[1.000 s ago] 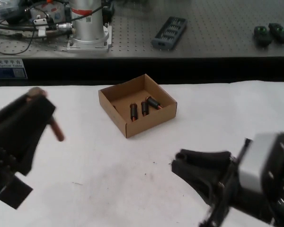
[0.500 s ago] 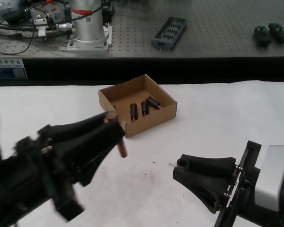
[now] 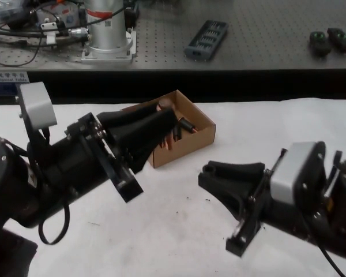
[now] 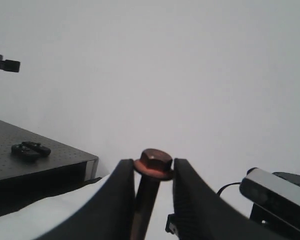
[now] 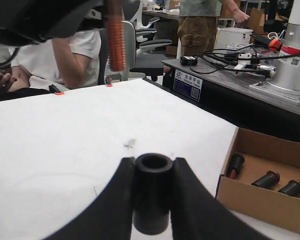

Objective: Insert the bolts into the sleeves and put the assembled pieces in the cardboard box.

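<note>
Several finished pieces [image 5: 267,178] lie in the box [image 5: 250,197]. Current pair not yet joined. My left end effector [image 4: 152,169] clamps the bolt [image 4: 146,202] under its head. My right end effector [image 5: 153,167] pinches the sleeve [image 5: 151,200], mouth up. Right wrist view shows the bolt's threads above the sleeve, apart. In the high view my left arm leaves that gap in plain sight.

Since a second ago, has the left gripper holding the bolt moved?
Yes. The left gripper, shut on the bolt, has swung rightward from the left edge of the bench; in the high view its tips now overlap the cardboard box.
</note>
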{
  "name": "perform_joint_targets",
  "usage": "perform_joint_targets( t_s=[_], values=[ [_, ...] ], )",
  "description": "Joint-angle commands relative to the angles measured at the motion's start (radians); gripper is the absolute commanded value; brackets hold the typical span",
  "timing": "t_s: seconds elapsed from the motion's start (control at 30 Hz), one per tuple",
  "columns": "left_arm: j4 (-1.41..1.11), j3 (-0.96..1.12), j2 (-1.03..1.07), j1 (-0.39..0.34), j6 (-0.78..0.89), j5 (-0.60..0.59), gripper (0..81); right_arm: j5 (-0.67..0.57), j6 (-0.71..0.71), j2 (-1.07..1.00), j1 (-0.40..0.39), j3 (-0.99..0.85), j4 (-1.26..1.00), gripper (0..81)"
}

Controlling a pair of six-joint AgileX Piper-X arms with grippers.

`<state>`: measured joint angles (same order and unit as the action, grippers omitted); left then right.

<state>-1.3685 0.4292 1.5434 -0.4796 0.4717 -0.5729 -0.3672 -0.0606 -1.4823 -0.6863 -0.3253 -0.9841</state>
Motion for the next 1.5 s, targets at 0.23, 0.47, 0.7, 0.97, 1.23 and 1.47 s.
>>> perform_joint_targets(
  t_s=[0.23,0.47,0.7,0.97,1.23,1.47],
  values=[
    [-0.001,0.059,0.114,0.014,-0.027,-0.069,0.6,-0.129,0.016,-0.134,0.038,-0.107,-0.032,5.8],
    [-0.052,0.059,0.114,0.014,0.016,-0.106,0.6,-0.129,0.014,-0.17,0.049,-0.125,-0.032,5.8],
    [-0.052,0.071,0.124,0.014,0.069,-0.149,0.6,-0.129,0.016,-0.177,0.058,-0.124,-0.032,5.8],
    [-0.087,0.09,0.143,0.003,0.099,-0.198,0.6,-0.205,0.022,-0.177,0.058,-0.124,-0.051,5.8],
    [-0.093,0.09,0.143,-0.039,0.055,-0.171,0.6,-0.284,0.075,-0.177,0.058,-0.124,-0.099,5.8],
    [-0.057,0.09,0.143,-0.039,0.052,-0.173,0.6,-0.305,0.08,-0.177,0.058,-0.124,-0.116,5.8]
  ],
)
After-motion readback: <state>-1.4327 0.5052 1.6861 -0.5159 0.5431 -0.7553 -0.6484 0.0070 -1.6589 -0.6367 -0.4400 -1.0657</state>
